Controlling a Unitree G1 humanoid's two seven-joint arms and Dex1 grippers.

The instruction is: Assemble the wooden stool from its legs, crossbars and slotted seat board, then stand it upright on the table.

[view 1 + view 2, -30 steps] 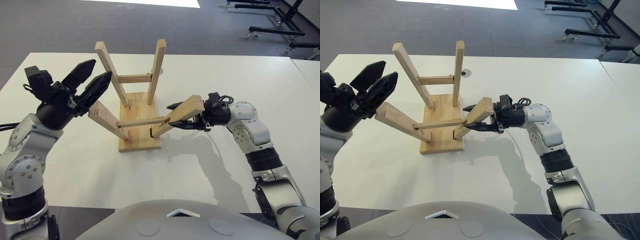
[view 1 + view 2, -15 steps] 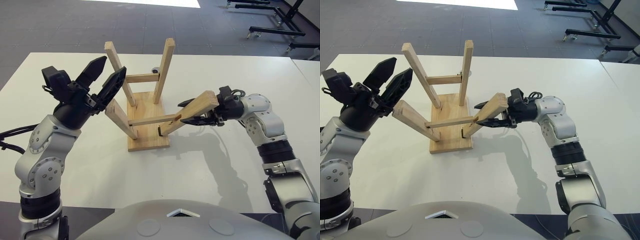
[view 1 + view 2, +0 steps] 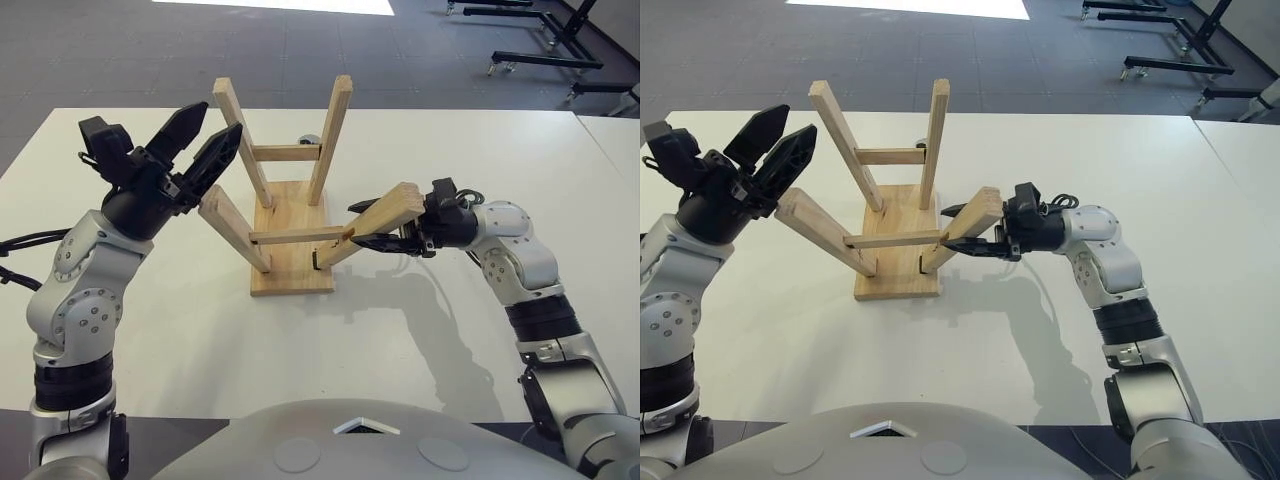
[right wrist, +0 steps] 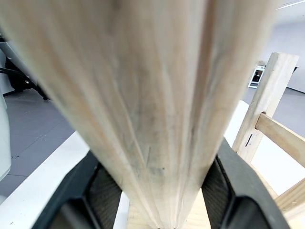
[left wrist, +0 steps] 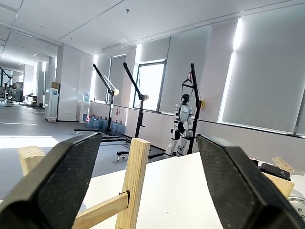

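Stool (image 3: 290,235) sits upside down mid-counter (image 3: 450,150): seat board (image 3: 292,287) flat on the counter, 4 legs (image 3: 330,140) pointing up. Left gripper (image 3: 798,120), jaws spread wide, hangs just beside the top end of the near-left leg (image 3: 235,232); contact cannot be resolved. That leg leans out to the left, tied by 1 crossbar (image 3: 295,237) to the near-right leg (image 3: 338,248), which leans right. Right gripper (image 3: 358,224) is clamped on the near-right leg just below its top end.
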